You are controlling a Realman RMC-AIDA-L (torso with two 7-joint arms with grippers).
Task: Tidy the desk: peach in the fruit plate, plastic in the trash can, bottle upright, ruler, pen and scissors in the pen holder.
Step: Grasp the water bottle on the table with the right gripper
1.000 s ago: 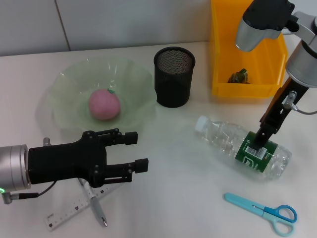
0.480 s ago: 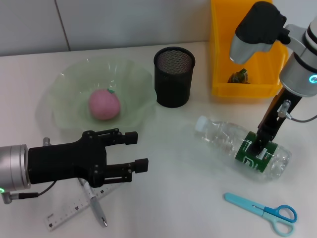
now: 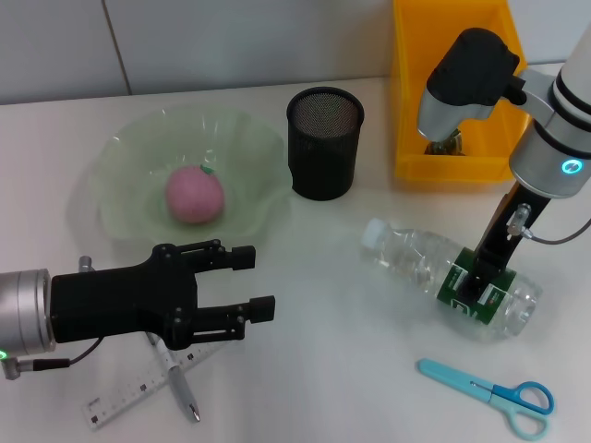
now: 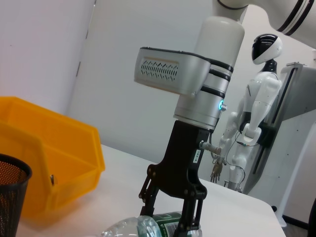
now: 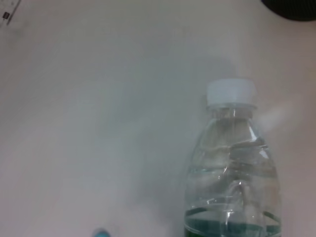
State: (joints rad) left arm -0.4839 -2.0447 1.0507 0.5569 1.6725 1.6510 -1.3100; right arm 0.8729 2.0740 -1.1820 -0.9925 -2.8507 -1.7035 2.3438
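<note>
— How far along is it?
— Right jaws (image 3: 476, 275) straddle the lying bottle (image 3: 450, 276), seemingly closed on its label. Left jaws (image 3: 247, 281) hang open, empty, above ruler (image 3: 129, 395) and pen (image 3: 182, 389).
— Done?
— Peach (image 3: 195, 195) is in the fruit plate (image 3: 125, 152); scissors (image 3: 489, 394) wait nearby.

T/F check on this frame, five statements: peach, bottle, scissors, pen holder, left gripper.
1. The peach lies in the fruit plate. True.
2. The bottle stands upright. False: it lies on its side on the desk.
3. The scissors are in the pen holder. False: they lie on the desk.
4. The right gripper is at the bottle's label. True.
5. The left gripper holds the pen. False: it is open and empty.
</note>
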